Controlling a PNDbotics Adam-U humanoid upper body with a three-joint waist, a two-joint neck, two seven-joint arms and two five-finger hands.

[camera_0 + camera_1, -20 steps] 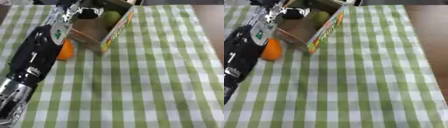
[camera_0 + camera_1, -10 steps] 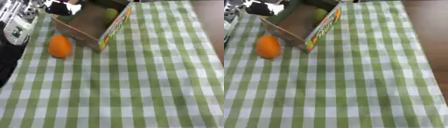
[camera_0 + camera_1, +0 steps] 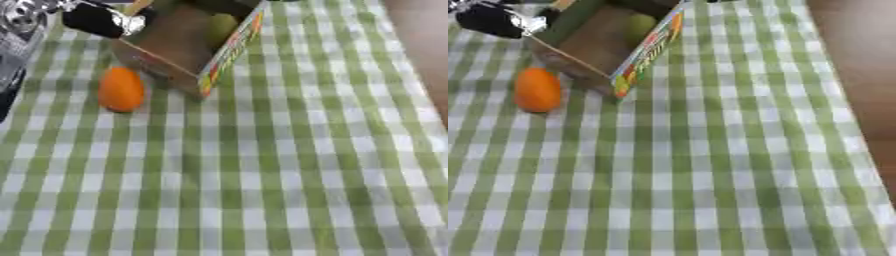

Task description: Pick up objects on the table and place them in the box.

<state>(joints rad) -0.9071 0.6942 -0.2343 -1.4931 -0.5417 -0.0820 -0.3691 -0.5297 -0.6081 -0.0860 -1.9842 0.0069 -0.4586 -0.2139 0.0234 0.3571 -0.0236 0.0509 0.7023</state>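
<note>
Orange fruit [image 3: 121, 89] lies on the checked counter [image 3: 262, 175] just beside the box [image 3: 188, 47]; the left robot hand [image 3: 92, 19], finger pose unclear, should descend squarely over it before closing.

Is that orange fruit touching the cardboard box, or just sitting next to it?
Apart. In the right eye view, a strip of checked tablecloth shows between the orange fruit and the box.

Paired head-mounted eye views look steeply down at the checked bench [image 3: 262, 175]; both share the box [image 3: 188, 45].
</note>
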